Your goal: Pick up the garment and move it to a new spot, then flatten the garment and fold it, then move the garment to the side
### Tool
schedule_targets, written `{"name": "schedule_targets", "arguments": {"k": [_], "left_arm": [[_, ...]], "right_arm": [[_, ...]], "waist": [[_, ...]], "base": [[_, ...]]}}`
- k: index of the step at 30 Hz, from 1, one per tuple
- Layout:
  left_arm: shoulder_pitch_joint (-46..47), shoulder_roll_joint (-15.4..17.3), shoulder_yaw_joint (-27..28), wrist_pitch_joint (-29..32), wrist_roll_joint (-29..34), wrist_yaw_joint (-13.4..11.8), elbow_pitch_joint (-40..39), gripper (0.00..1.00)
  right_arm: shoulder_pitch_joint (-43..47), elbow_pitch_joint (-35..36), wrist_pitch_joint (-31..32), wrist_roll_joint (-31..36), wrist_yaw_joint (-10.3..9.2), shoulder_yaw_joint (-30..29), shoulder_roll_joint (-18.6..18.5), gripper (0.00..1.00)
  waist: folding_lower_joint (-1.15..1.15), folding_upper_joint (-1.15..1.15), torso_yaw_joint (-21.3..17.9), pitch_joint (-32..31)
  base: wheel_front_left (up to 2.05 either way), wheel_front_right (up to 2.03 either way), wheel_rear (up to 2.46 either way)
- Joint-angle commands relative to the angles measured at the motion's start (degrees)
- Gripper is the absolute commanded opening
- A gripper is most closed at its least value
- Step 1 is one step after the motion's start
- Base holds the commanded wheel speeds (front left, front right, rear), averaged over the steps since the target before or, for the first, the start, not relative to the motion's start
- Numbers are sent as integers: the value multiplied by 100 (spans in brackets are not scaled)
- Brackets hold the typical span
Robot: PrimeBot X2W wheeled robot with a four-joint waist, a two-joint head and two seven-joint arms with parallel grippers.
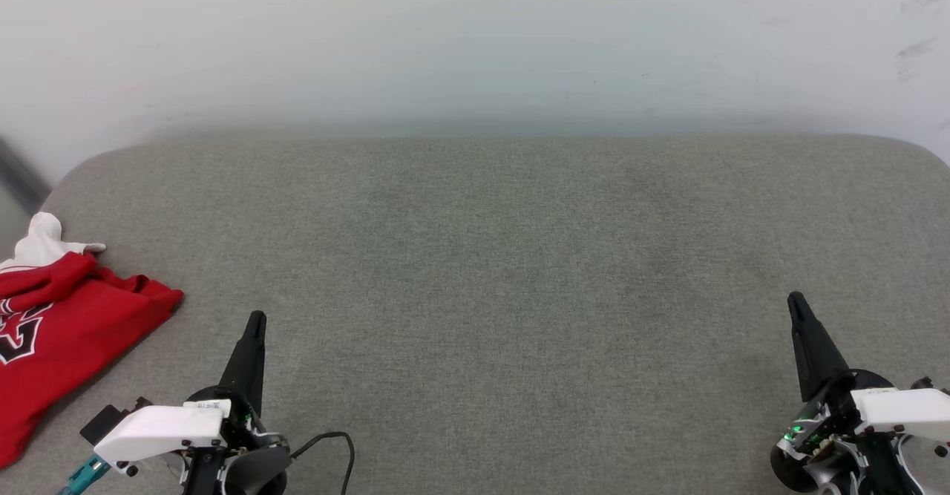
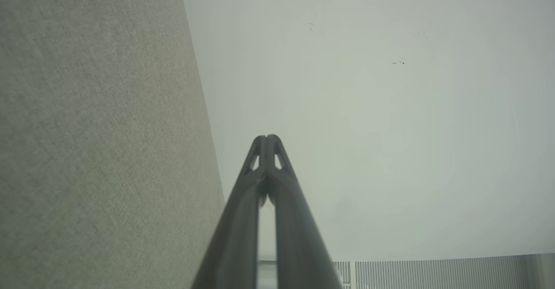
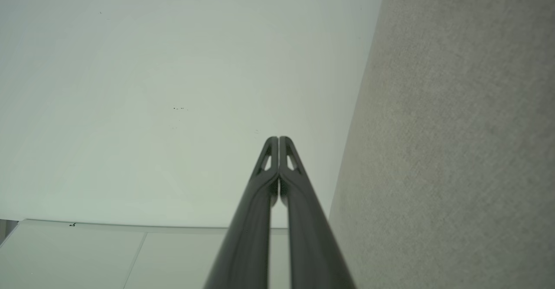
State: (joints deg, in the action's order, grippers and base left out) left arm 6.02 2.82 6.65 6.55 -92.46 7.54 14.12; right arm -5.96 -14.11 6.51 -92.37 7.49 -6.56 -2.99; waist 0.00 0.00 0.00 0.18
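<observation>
**Item 1. Garment** (image 1: 67, 332). Red jersey-style T-shirt, crumpled, not spread.
- Lies at the bench's left edge, toward the near-left corner, and runs out of the head view on that side.
- A white sleeve (image 1: 44, 243) sits at its far end.
- Part of a black numeral outlined in white (image 1: 18, 332) shows near the frame edge.
- One red corner (image 1: 172, 300) points in toward the middle of the bench.
- The visible heap has its long axis roughly far-to-near along the left edge.

**Item 2. Left gripper** (image 1: 256, 320).
- Near edge, left part of the bench. The fingers are pressed together with nothing between them, which the left wrist view (image 2: 266, 138) confirms.
- Its tip points at the far edge.
- The garment lies to this gripper's left, near but apart, and roughly level with the fingers rather than ahead of them.

**Item 3. Right gripper** (image 1: 795, 302).
- Near-right corner. The fingers are likewise closed on nothing (image 3: 278, 138).
- It is well apart from the garment, with the bench's whole width between them.

**Item 4. Bench** (image 1: 505, 257). Grey woven covering with rounded far corners.

**Item 5. Wall** (image 1: 475, 35). Pale, directly behind the far edge.

**Item 6. Cable** (image 1: 334, 439). Black loop beside the left wrist.

**Assessment.**
- The pick-up has not yet begun.
- The left arm is plainly the nearer one.
- It would probably have to part its fingers and swing sideways to the left, not reach forward.
- The inward-pointing red corner looks like the closest hold.
</observation>
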Motion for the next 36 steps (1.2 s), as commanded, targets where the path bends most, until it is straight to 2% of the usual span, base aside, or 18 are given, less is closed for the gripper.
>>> {"name": "schedule_targets", "arguments": {"k": [1,30,31,36], "left_arm": [[38,-12,7,5,9,19,-2,0],[38,-12,7,4,9,19,-2,0],[38,-12,7,4,9,19,-3,100],[-41,-5,-95,-65,12,-4,42,100]], "right_arm": [[-60,-5,-1,-8,0,2,29,0],[-60,-5,-2,-8,0,3,29,0],[-60,-5,-1,-8,0,3,29,100],[90,-25,-52,12,0,43,0,100]], "waist": [[0,0,0,0],[0,0,0,0],[0,0,0,0],[0,0,-2,3]], "base": [[0,0,0],[0,0,0],[0,0,0],[0,0,0]]}}
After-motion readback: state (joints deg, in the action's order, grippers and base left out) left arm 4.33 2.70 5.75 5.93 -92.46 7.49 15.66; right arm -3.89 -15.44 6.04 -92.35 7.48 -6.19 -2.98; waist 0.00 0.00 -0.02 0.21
